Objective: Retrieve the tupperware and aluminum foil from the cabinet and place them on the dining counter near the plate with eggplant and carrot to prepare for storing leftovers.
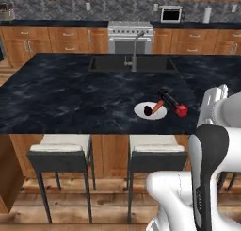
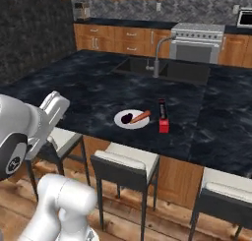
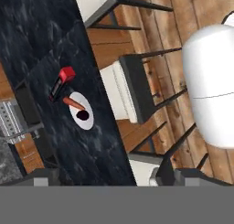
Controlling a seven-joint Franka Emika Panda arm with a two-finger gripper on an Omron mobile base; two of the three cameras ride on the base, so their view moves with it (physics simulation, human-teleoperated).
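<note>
1. Dining counter (image 1: pixel 56 98): black marble-look slab with faint white veins on a wooden base, with a sink (image 1: pixel 132 63) and a faucet (image 1: pixel 135 48) set at its far side.
2. Plate with eggplant and carrot (image 1: pixel 150 110): small round white plate near the counter's front edge, bearing a dark purple piece and an orange-red piece. Also seen in the right base view (image 2: pixel 132 118) and the hand view (image 3: pixel 82 111).
3. Aluminum foil (image 1: pixel 172 102): slim black box with a red end, lying flat on the counter just beside the plate, red end towards the front edge. In the hand view (image 3: pixel 61 83) it lies next to the plate, far off and well apart from the finger tips.
4. Gripper (image 3: pixel 109 177): its dark tips rise at the bottom of the hand view, looking down on the counter edge; the jaws stand wide and nothing lies between them.
5. Stools (image 1: pixel 61 152): pale-cushioned, dark-framed seats standing on the wooden floor under the counter's front edge.
6. Stove (image 1: pixel 130 37): steel unit against the back wall, between wooden drawers.
</note>
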